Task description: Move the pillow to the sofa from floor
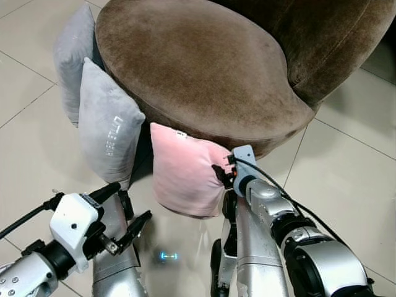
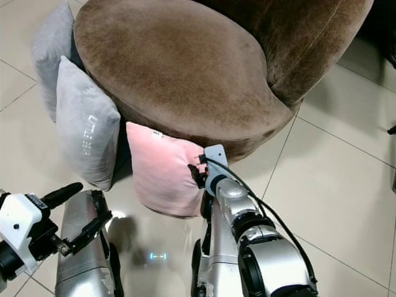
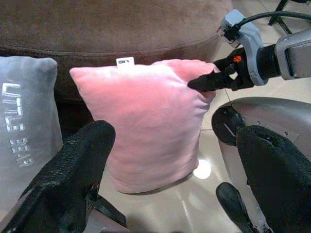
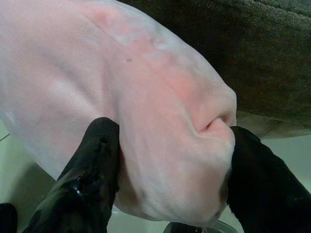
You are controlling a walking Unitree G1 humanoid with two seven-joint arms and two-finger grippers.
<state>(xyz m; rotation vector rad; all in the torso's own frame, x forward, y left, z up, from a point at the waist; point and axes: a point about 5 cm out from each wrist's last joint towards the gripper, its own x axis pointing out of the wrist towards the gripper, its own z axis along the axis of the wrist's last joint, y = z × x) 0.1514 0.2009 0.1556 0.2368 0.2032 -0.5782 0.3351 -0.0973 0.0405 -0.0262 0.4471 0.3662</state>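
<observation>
A pink pillow (image 1: 182, 170) stands on the tiled floor, leaning against the base of the round brown sofa (image 1: 198, 68). My right gripper (image 1: 221, 173) is at the pillow's upper right corner. In the right wrist view its two black fingers (image 4: 92, 165) press in from both sides and the fabric (image 4: 160, 107) bunches between them. My left gripper (image 1: 124, 213) hangs open low on the left, short of the pillow and touching nothing. The left wrist view looks at the pillow (image 3: 141, 121) between the spread fingers (image 3: 77, 165).
Two grey pillows lean on the sofa's left side, one (image 1: 108, 130) right beside the pink one and another (image 1: 74, 55) behind it. Glossy tile floor (image 1: 346, 167) lies open to the right. The sofa's backrest (image 1: 334, 37) rises at the far right.
</observation>
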